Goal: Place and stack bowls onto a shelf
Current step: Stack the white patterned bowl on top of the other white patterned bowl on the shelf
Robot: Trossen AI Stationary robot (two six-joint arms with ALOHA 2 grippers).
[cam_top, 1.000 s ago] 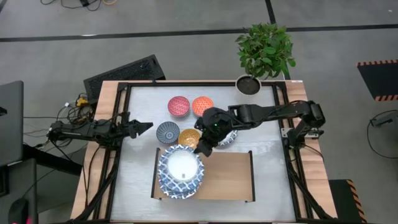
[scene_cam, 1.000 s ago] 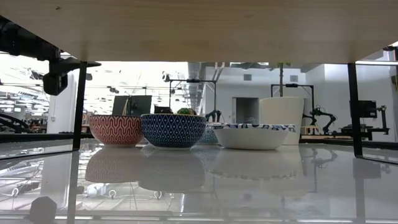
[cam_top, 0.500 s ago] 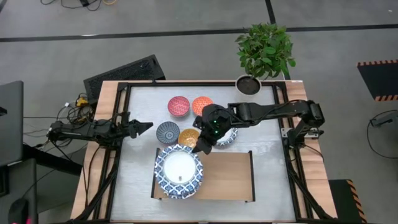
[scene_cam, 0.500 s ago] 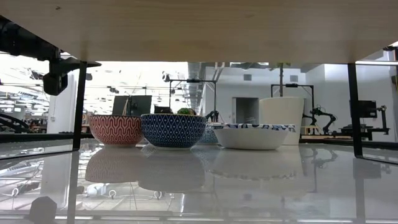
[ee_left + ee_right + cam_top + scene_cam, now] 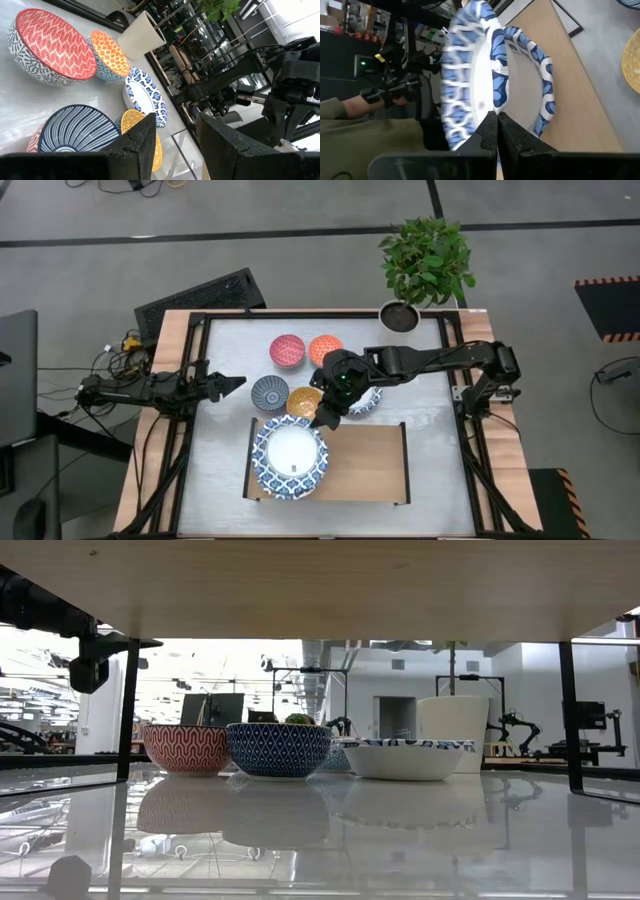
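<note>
A large blue-and-white bowl point(image 5: 290, 458) sits over a second large one on the left end of the light-wood shelf point(image 5: 365, 465). My right gripper point(image 5: 322, 418) is shut on the upper bowl point(image 5: 470, 75), and the lower bowl point(image 5: 542, 95) shows behind it. The small pink-red point(image 5: 287, 350), orange point(image 5: 325, 350), dark blue-grey point(image 5: 269, 392) and yellow point(image 5: 304, 401) bowls stand on the table. Another large bowl point(image 5: 368, 400) lies partly under the right arm. My left gripper point(image 5: 235, 385) waits open at the table's left side. My right gripper pinches the upper large bowl by its rim point(image 5: 492, 107), on the side toward the table's far right. The fingers point(image 5: 487, 132) slant down from the far right. The bowl is tilted, and its held rim stands apart from the lower bowl's rim point(image 5: 547, 107).
A white plant pot point(image 5: 399, 315) stands at the table's far edge. The shelf's middle and right part point(image 5: 370, 460) is bare board. In the low view the red point(image 5: 186, 748), blue point(image 5: 278, 748) and large white point(image 5: 403, 757) bowls stand in a row behind the shelf's black frame point(image 5: 568, 715).
The held large bowl has shifted a little toward the near edge and now covers the lower bowl more fully. The right gripper has stayed shut on its rim.
</note>
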